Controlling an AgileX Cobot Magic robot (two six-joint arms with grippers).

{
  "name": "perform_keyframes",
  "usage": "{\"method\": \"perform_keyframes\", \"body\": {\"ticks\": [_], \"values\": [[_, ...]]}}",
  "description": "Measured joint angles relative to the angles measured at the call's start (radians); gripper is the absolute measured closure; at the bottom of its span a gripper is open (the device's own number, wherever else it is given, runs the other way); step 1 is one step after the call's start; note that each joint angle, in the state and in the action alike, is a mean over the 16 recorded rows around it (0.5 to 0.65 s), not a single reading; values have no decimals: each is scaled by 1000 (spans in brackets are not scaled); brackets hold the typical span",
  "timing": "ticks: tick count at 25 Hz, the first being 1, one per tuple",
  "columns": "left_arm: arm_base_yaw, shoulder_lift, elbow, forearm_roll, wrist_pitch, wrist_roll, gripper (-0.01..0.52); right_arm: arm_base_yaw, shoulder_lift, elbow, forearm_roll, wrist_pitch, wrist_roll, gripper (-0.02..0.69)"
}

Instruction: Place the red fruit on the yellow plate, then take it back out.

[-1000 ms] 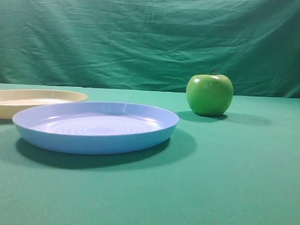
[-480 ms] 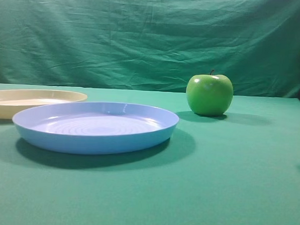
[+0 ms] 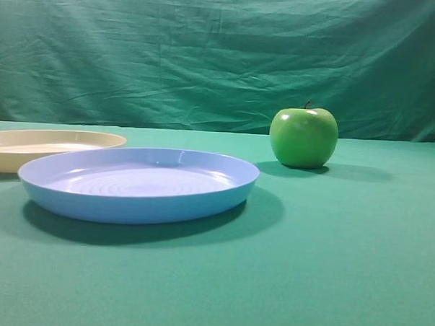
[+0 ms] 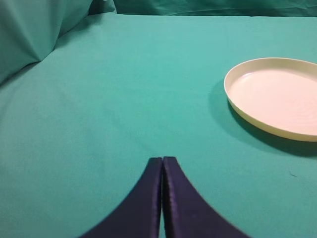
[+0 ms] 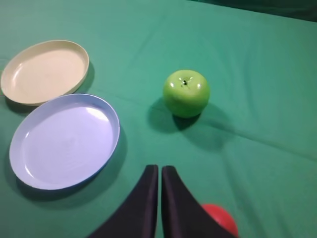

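The red fruit (image 5: pixel 221 219) lies on the green cloth at the bottom edge of the right wrist view, partly hidden behind my right gripper's finger; the exterior view does not show it. My right gripper (image 5: pixel 160 169) is shut with nothing between its fingers, held high above the cloth. The yellow plate (image 5: pixel 44 71) is empty at the upper left, also seen as yellow plate (image 3: pixel 52 147) and yellow plate (image 4: pixel 275 96). My left gripper (image 4: pixel 162 161) is shut and empty, to the left of the plate.
A light blue plate (image 3: pixel 139 183), blue plate (image 5: pixel 64 140), sits beside the yellow one. A green apple (image 3: pixel 303 136), apple (image 5: pixel 186 92), stands to its right. A green backdrop (image 3: pixel 222 55) hangs behind the table.
A dark shape that showed at the exterior view's right edge half a second ago is gone. The plates and apple have not moved.
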Motion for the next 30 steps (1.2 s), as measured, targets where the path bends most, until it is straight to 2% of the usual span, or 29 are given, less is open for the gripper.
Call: {"method": "perform_keyframes", "body": {"ticks": [11,17,22,30], "values": [[0,0,0,0,0,0,514,0,-312,61,2,111,16,665],[0,0,0,0,0,0,514,0,-448,133,-32,120,55,665],[0,0,0,0,0,0,514,-4,-511,211,-89,81,113,665],[0,0,0,0,0,0,514,-76,-564,373,-177,-92,192,665]]}}
